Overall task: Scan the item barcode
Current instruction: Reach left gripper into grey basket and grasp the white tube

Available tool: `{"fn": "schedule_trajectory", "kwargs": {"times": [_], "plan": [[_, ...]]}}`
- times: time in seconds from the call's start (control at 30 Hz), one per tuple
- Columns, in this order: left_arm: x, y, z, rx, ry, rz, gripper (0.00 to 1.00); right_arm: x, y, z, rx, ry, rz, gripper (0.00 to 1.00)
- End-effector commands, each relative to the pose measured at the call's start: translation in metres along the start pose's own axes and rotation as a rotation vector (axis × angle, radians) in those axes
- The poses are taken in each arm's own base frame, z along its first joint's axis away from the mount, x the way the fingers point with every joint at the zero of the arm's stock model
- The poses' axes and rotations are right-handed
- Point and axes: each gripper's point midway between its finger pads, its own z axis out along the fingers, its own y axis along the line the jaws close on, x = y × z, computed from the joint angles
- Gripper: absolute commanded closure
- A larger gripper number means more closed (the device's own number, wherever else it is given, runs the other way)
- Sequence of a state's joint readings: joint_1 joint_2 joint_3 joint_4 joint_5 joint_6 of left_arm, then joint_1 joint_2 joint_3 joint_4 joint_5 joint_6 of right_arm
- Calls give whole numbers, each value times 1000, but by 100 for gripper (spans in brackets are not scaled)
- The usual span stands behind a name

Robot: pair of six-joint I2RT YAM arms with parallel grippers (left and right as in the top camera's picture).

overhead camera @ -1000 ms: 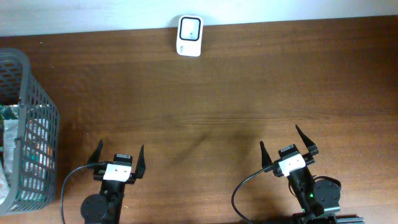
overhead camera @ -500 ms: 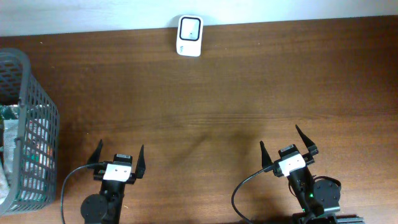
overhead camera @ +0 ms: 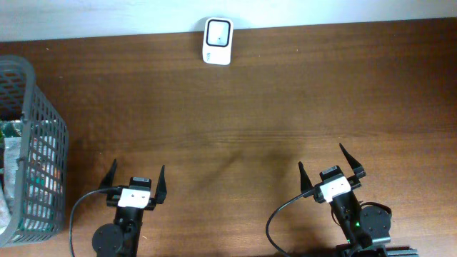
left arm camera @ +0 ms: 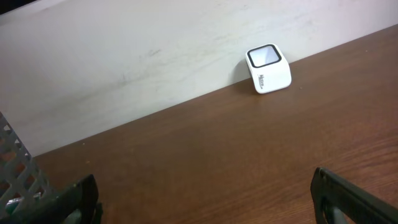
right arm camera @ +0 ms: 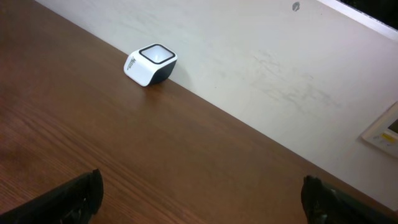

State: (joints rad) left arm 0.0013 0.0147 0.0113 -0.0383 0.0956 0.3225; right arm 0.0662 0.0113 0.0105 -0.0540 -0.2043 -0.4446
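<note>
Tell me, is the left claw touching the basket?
Apart. The overhead view shows a strip of bare table between the left gripper and the basket.

A dark brown, wood-grained surface [overhead camera: 250, 107] is seen, with the grain running from left to right. At its far edge, where a pale wall [left arm camera: 155, 50] is met, a small white barcode scanner [overhead camera: 217, 31] is set. Its dark-framed window is turned upward, and a small mark is printed on its front. At the left side a grey mesh basket [overhead camera: 44, 164] is stood on the wood, partly cut off by the frame edge. The scanner and the basket are placed well apart.
</note>
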Motion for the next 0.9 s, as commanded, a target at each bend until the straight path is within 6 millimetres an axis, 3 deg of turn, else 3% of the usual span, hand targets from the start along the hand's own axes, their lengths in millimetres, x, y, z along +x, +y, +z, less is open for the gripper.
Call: {"fn": "schedule_trajectory", "kwargs": {"times": [0.0,0.23,0.43,0.6,0.87], "plan": [[-2,4,-1,-20,-4,9,1,2,4,0,-14,3,9,2],[-24,11,-4,-27,-27,-17,1,2,4,0,-14,3,9,2],[-70,27,-1,-8,32,-48,1,2,4,0,-14,3,9,2],[-132,49,18,21,145,-136,1,2,4,0,-14,3,9,2],[-185,70,59,135,568,-196,1,2,4,0,-14,3,9,2]]}}
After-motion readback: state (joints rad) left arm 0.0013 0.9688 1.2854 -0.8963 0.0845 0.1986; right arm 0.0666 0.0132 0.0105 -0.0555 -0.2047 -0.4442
